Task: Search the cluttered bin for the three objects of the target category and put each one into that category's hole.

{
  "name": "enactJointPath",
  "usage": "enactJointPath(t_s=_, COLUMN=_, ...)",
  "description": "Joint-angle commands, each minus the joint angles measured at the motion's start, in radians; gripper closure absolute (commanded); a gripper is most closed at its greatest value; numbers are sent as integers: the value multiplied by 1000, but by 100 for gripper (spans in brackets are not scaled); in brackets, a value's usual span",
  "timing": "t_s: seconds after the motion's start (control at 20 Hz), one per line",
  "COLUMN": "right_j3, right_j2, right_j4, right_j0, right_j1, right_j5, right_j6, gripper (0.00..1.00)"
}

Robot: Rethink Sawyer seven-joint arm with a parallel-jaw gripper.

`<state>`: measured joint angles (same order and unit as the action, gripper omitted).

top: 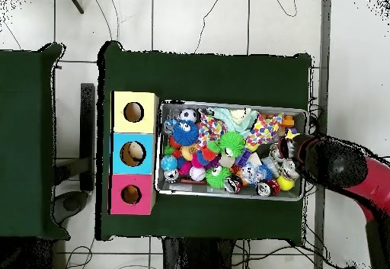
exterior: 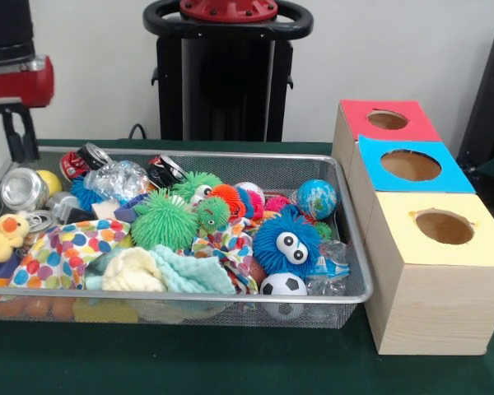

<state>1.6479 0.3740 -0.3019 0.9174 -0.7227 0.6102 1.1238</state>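
The wire-mesh bin (exterior: 230,155) is heaped with mixed things: spiky rubber balls such as a green one (exterior: 163,220), a blue furry ball with eyes (exterior: 286,243), a soccer ball (exterior: 282,285), a globe ball (exterior: 316,198), crushed cans (exterior: 23,188), cloths (exterior: 66,247) and a yellow plush duck (exterior: 4,234). My gripper (exterior: 18,136) hangs at the bin's left end, just above its rim and holding nothing I can see. In the overhead view the gripper (top: 292,148) is over the right end of the bin (top: 228,104).
Three wooden boxes stand in a row against the bin's other end, each with a round hole on top: red (exterior: 358,115), blue (exterior: 453,174) and yellow (exterior: 395,239). From above they show as yellow (top: 122,102), blue (top: 120,142) and red (top: 118,205). Green cloth covers the table (exterior: 230,362).
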Motion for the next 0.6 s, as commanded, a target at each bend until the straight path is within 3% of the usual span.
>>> enactJointPath(t_s=0.05, right_j3=-39, right_j2=-44, right_j4=-111, right_j0=-125, right_j1=97, right_j5=-48, right_j6=101, gripper=100)
enactJointPath(t_s=0.3, right_j3=-96, right_j2=-117, right_j4=-124, right_j0=-190, right_j1=172, right_j5=-54, right_j6=167, gripper=100)
enactJointPath(t_s=0.6, right_j3=-151, right_j2=-196, right_j4=-148, right_j0=-264, right_j1=205, right_j5=-61, right_j6=203, gripper=100)
